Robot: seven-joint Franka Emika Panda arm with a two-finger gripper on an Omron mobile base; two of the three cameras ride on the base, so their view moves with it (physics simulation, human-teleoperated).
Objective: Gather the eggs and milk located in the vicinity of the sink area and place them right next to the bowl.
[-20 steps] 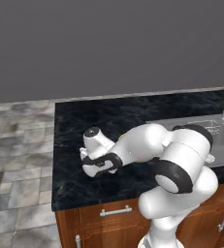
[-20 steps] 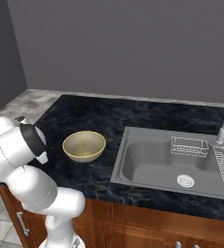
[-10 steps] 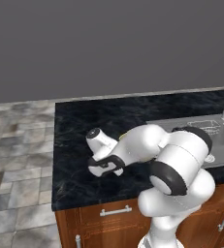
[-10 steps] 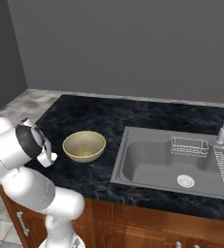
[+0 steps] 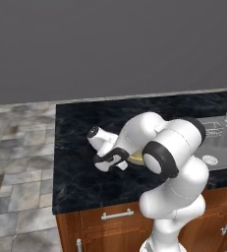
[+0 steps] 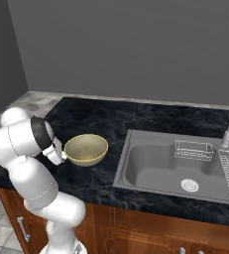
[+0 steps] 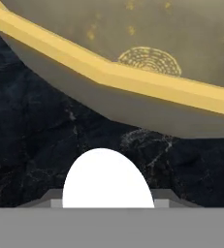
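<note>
The white egg [image 7: 107, 179] sits right at the bottom of the hand view, a smooth rounded dome between the tips of the tool, with black marbled counter [image 7: 40, 140] beyond it and the bowl [image 7: 133, 72] looming just past that; whether the egg already rests on the stone or hangs a little above it cannot be told. The tool [image 6: 56, 151] is pinched on that egg with its fingers held well apart, low over the counter just to the left of the bowl in the right base view, where the tan bowl [image 6: 86, 149] stands well apart from the sink [image 6: 185, 171]. An egg of this kind should be very light, hard but brittle, and slick on its curved shell, so a squeeze across its widest part is the safe hold; gripped nearer an end it would likely squirt out, and gripped harder it could crack. Being round, it will probably roll once let go, so it wants to be set down gently and close against the bowl's sloping outer wall. From the left base view, the arm folds down over the counter [image 5: 80, 147], its hand near a sliver of the bowl's rim [image 5: 134, 158].
</note>
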